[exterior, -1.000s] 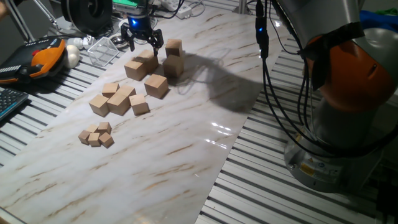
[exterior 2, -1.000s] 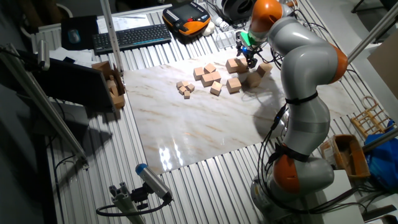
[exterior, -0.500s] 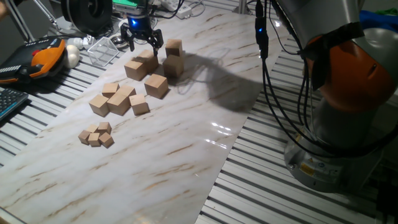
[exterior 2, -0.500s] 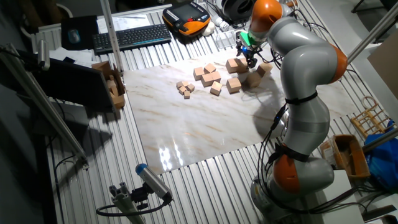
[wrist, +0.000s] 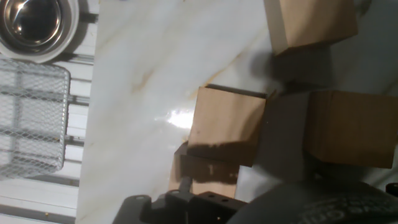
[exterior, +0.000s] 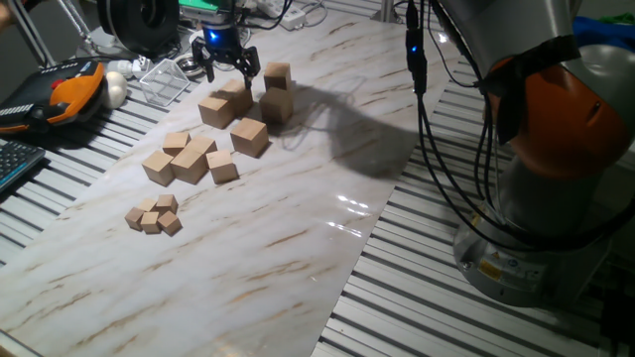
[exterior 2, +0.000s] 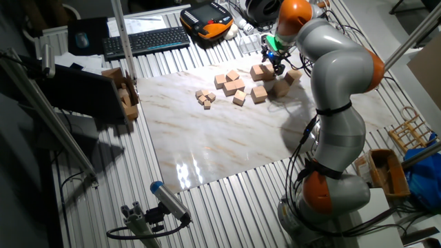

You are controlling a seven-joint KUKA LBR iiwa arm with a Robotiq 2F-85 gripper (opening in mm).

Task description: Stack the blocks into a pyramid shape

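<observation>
gripper (exterior: 227,67) spread above smooth wooden blocks (exterior: 250,137) on marble.

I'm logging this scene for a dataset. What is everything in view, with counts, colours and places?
large blocks: about five, light tan, far end of the marble board
medium cubes: about four, tan, mid-board cluster
tiny cubes: about five, tan, nearer cluster
marble board: one, white with tan veins
keyboard: one, black, beyond the board
teach pendant: one, orange and black
wire basket: one, off the board
gripper: one, black, above a large block, open
arm: one, silver and orange
</observation>
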